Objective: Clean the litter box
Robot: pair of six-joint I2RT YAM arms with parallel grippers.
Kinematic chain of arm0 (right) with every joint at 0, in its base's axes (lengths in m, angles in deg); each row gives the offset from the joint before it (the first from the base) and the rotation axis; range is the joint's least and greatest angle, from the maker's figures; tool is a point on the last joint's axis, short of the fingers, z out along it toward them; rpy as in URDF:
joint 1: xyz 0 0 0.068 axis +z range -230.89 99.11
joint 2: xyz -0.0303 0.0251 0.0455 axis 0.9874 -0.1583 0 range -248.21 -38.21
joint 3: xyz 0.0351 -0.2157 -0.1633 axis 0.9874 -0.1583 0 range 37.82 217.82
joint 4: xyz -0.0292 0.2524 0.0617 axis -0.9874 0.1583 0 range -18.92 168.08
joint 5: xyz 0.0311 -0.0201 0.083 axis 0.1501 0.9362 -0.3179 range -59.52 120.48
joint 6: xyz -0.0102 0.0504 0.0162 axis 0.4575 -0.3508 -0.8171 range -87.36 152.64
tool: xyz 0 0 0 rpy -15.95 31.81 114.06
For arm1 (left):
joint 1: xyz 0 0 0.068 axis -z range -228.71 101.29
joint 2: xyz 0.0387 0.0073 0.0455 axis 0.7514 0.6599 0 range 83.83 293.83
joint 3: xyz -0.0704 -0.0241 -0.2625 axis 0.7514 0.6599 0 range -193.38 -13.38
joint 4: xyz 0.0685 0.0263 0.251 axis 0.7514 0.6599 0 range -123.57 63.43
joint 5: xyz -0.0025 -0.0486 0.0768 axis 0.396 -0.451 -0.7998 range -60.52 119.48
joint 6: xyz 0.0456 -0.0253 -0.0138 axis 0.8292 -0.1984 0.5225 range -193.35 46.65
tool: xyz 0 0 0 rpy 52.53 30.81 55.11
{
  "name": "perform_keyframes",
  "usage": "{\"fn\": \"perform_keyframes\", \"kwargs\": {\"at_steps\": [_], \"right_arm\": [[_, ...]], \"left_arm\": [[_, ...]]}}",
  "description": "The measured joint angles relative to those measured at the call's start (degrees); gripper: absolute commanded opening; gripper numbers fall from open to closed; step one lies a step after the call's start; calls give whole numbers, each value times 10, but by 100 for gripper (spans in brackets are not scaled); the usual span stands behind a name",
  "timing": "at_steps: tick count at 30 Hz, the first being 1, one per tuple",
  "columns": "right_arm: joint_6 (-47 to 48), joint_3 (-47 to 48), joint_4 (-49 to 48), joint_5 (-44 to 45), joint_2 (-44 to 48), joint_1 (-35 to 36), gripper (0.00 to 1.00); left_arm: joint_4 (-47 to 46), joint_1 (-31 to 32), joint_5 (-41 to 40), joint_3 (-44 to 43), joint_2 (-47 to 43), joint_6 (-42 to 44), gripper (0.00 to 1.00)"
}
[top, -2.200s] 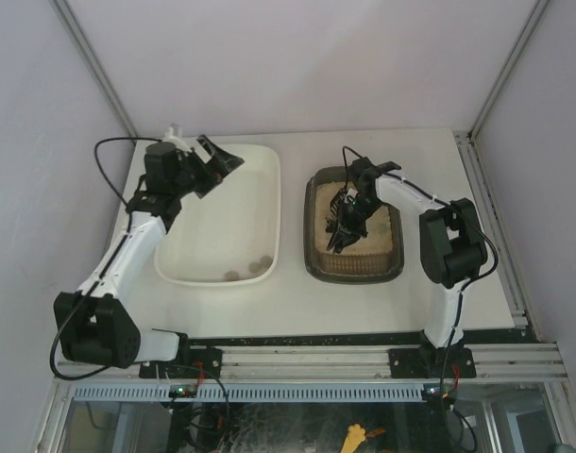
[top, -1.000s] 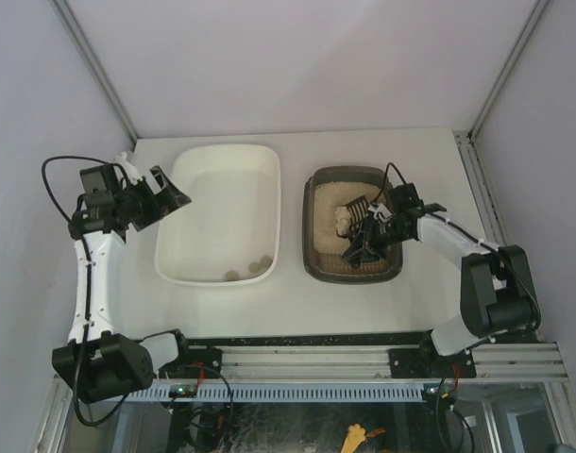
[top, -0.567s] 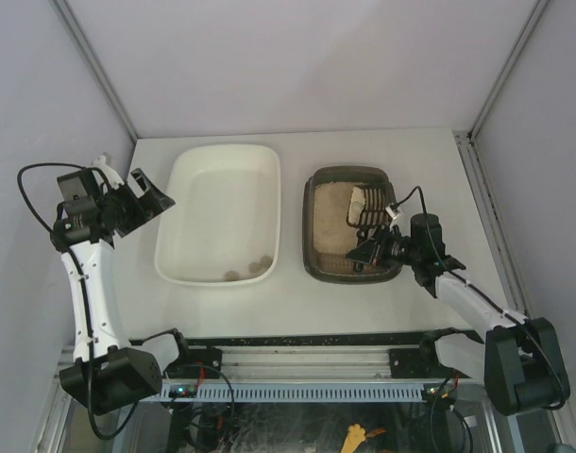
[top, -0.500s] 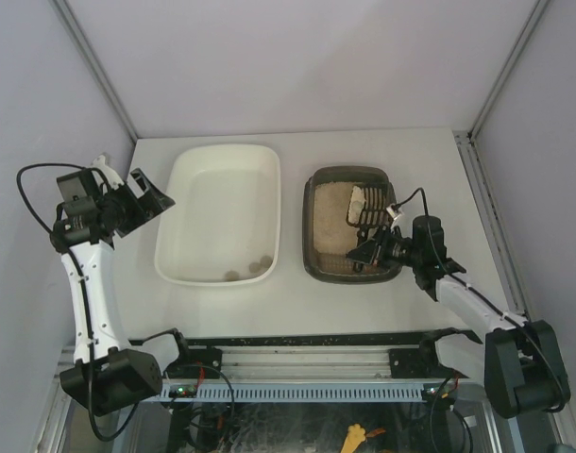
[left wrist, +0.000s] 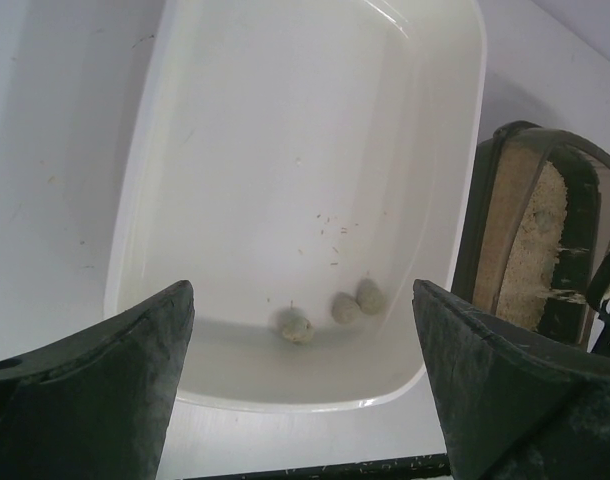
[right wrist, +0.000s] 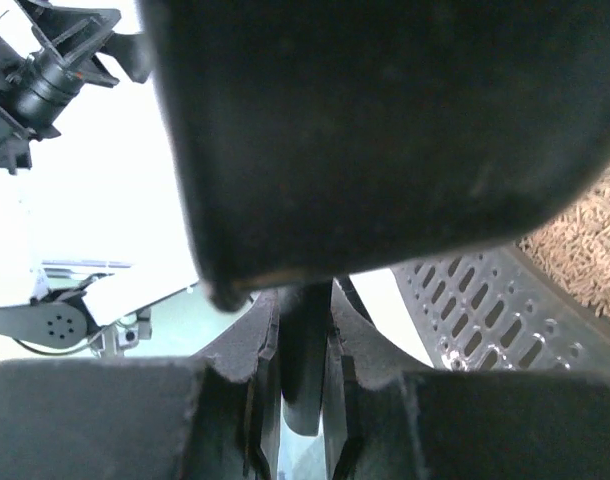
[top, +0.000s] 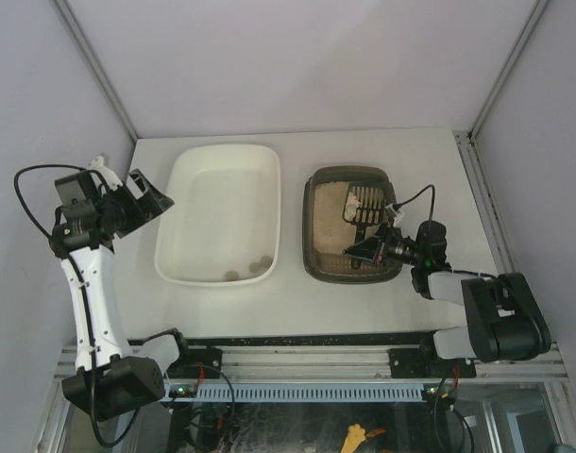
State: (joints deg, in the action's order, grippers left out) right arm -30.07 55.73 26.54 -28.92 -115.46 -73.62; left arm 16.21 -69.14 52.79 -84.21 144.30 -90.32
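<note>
Black scoop (top: 365,203) has swept up the litter box (top: 309,226).
Right jaws clamp it, lump (top: 349,204) just ahead (tub (top: 222,198) next?); left jaws apart.

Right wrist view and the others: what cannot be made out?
Right wrist view: a dark shape near the lens hides all but part of the scoop and litter.
Left wrist view: the right edge cuts off the litter box.
Top view: the pale lump on the scoop is too small to identify.
</note>
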Motion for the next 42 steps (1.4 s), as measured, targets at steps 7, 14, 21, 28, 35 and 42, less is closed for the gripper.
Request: {"fn": "perform_keyframes", "kwargs": {"at_steps": [7,14,21,28,35,42], "right_arm": [[-87,-7,-149,-23,-70,5,0],[-160,-17,-262,-30,-130,-5,0],[-191,-15,-313,-28,-161,-5,0],[-208,1,-348,-24,-183,10,0],[-216,28,-363,-22,-198,38,0],[-200,38,-343,-20,-200,55,0]], "left_arm": [[0,0,0,1,-2,0,94],[-14,0,0,20,-3,-5,94],[-26,0,-5,48,-9,-10,93],[-48,0,-58,68,-27,-10,96],[-81,-2,-161,94,-47,-8,96],[-109,-2,-203,132,-79,-3,95]]}}
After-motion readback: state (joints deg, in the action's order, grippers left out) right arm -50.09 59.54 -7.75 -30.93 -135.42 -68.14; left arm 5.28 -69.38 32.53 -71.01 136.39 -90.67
